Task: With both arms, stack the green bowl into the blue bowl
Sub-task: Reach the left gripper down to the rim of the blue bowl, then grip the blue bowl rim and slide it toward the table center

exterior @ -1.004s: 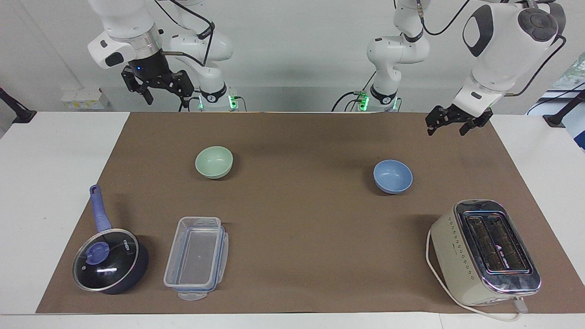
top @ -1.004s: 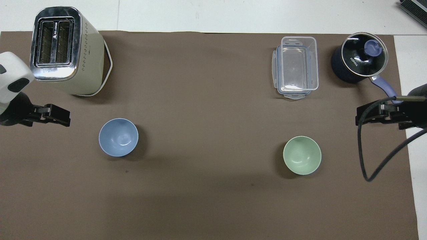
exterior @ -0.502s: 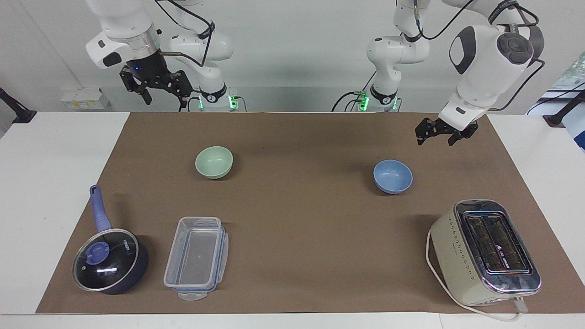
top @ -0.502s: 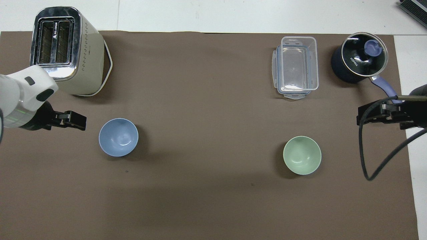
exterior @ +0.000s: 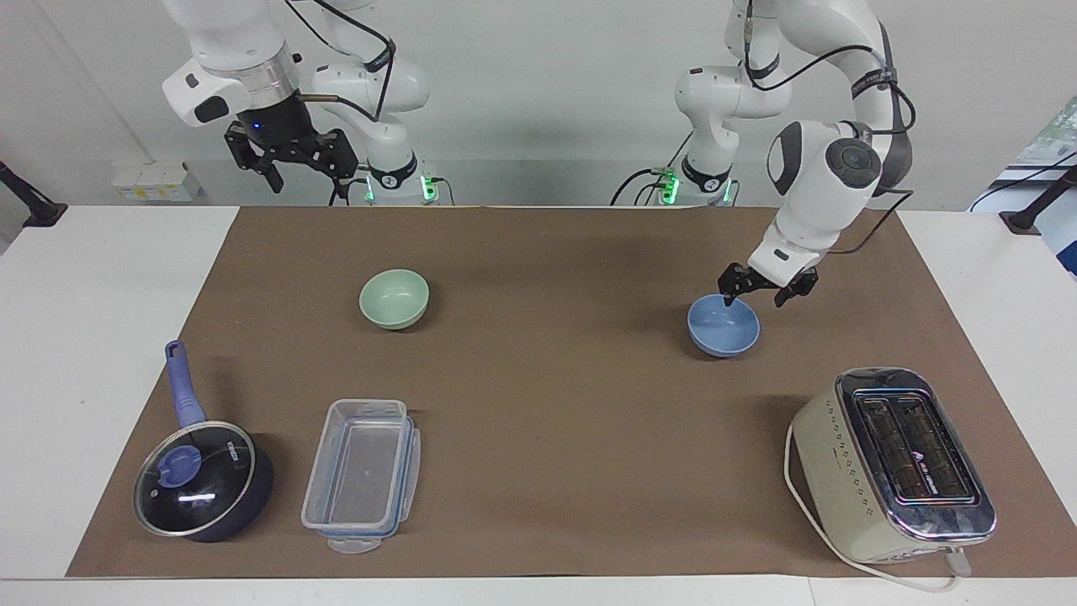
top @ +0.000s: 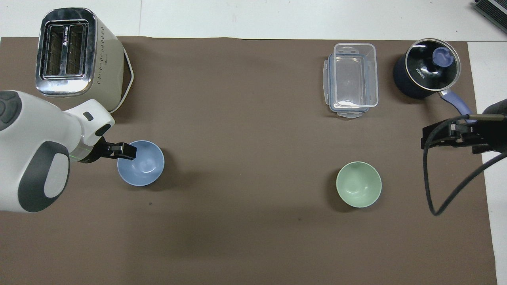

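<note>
We see the left gripper w/ fingers spread, nothing in them, low over the rim of the blue bowl on the side toward the left arm's end; contact we cannot tell. The green bowl sits apart on the brown mat of the counter, toward the right arm's end. The right gripper waits high near its base, fingers also released, empty.

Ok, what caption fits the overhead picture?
Left hand open above the blue bowl; green bowl waits.
</note>
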Robot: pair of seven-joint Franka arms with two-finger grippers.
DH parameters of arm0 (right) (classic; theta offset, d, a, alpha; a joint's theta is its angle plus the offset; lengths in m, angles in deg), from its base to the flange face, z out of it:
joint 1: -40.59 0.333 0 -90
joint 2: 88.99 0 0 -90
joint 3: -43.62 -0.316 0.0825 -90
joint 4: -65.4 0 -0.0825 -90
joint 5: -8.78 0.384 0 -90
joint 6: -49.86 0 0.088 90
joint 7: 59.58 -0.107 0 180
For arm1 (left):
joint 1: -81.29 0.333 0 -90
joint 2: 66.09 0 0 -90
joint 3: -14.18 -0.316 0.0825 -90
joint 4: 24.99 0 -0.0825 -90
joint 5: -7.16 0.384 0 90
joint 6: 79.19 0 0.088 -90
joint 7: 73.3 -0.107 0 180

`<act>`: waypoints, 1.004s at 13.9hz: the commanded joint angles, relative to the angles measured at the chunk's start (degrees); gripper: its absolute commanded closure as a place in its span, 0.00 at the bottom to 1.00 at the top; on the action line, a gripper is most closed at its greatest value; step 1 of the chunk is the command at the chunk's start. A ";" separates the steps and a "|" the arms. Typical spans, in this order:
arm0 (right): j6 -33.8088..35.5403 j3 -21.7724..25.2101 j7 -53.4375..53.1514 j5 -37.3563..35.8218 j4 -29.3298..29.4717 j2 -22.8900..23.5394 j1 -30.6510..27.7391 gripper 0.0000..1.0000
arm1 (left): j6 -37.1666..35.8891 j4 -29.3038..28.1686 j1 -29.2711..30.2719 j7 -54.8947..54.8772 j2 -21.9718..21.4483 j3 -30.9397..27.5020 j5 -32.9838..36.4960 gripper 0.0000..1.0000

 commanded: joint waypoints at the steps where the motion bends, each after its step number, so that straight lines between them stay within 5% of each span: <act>1: -0.74 0.35 0.78 1.28 -1.07 -1.01 -0.02 0.00 | 4.88 -3.92 -0.81 0.64 -0.34 -0.71 -1.10 0.00; 9: -0.65 0.35 1.05 1.19 -1.07 -1.01 -0.55 0.00 | 14.11 -8.49 -0.73 0.02 4.49 -0.71 -1.10 0.00; 10: -0.65 0.44 1.05 1.19 -1.25 -1.01 -0.55 0.00 | 15.43 -9.19 -0.81 -0.15 4.76 -0.71 -1.10 0.06; 13: -0.74 0.79 1.05 1.19 -1.25 -1.01 -0.73 0.00 | 17.01 -11.47 -0.82 -0.24 4.58 -0.71 -1.10 0.87; 14: -0.74 0.79 1.05 1.19 -1.25 -1.01 -0.73 0.00 | 18.67 -12.18 -1.25 -0.07 4.85 -0.71 -1.10 1.00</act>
